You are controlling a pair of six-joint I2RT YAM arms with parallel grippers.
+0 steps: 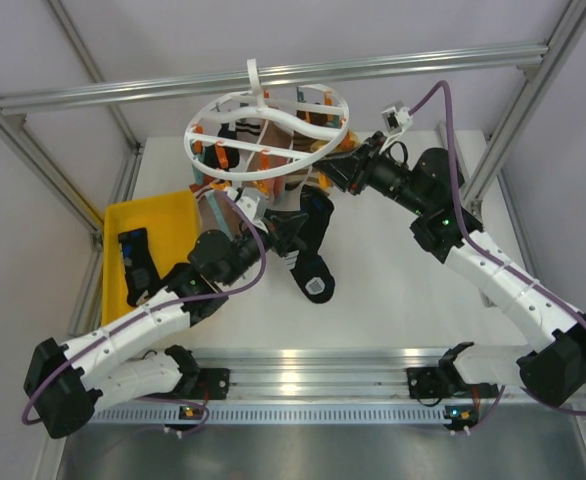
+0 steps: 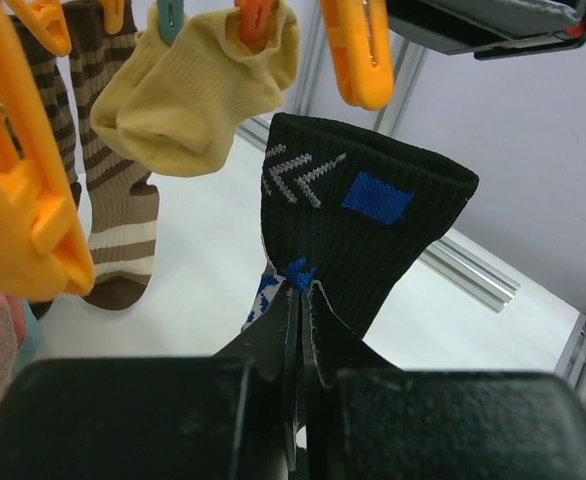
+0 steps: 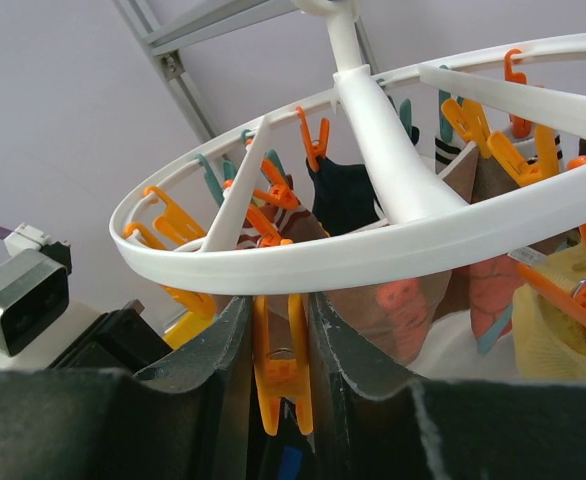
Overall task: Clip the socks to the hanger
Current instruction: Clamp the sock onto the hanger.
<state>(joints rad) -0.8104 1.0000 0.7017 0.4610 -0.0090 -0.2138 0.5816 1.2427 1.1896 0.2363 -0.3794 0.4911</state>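
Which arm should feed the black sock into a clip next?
Left. The left gripper pinches the black sock, lifted near the hanger; the right gripper is busy, closed around an orange clip.

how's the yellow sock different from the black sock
The yellow sock is plain; the black sock carries a blue patch and grey chevrons. The yellow sock hangs from an orange clip; the black sock is pinched in the left gripper, not clipped. Both are ribbed knit.
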